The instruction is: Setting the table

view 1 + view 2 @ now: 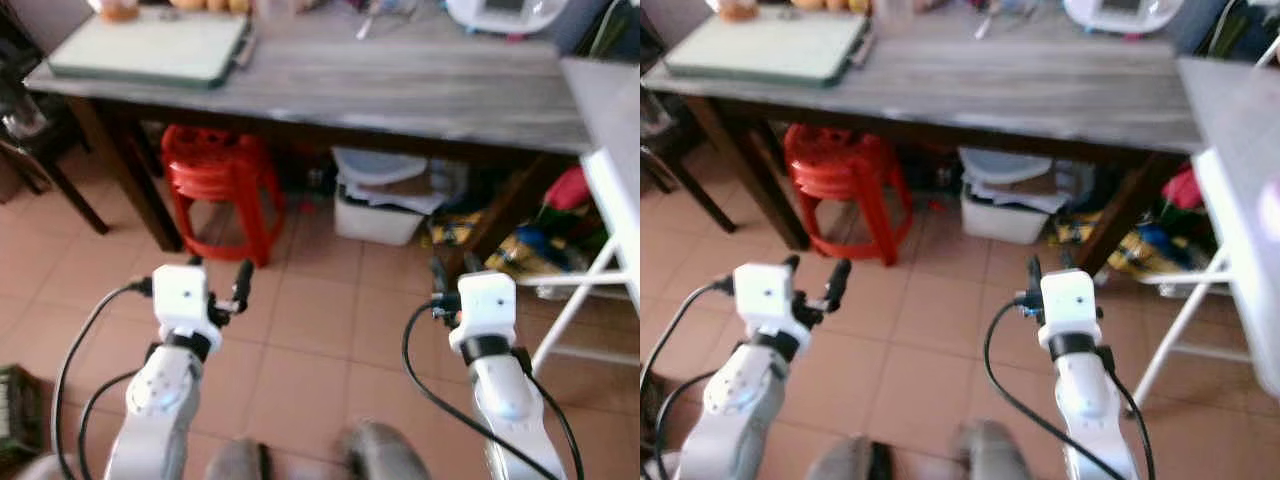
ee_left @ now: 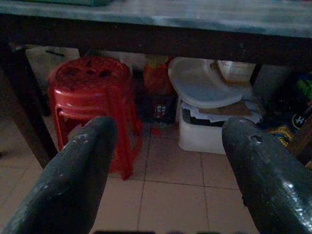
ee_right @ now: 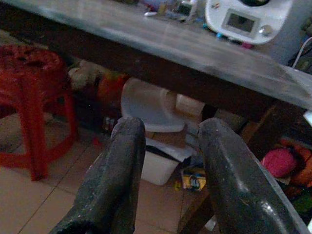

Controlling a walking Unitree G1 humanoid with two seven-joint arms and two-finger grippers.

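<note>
Left gripper (image 2: 165, 161): fingers spread, holding nothing, high over the tiled floor (image 1: 320, 330). Red stool (image 2: 92, 107) beyond its fingertips, under the table (image 1: 400, 90). Right gripper (image 3: 168, 161): fingers parted, empty. White bin (image 3: 156, 146) beyond them; green board (image 1: 150, 45) on the table's far-left end.
</note>
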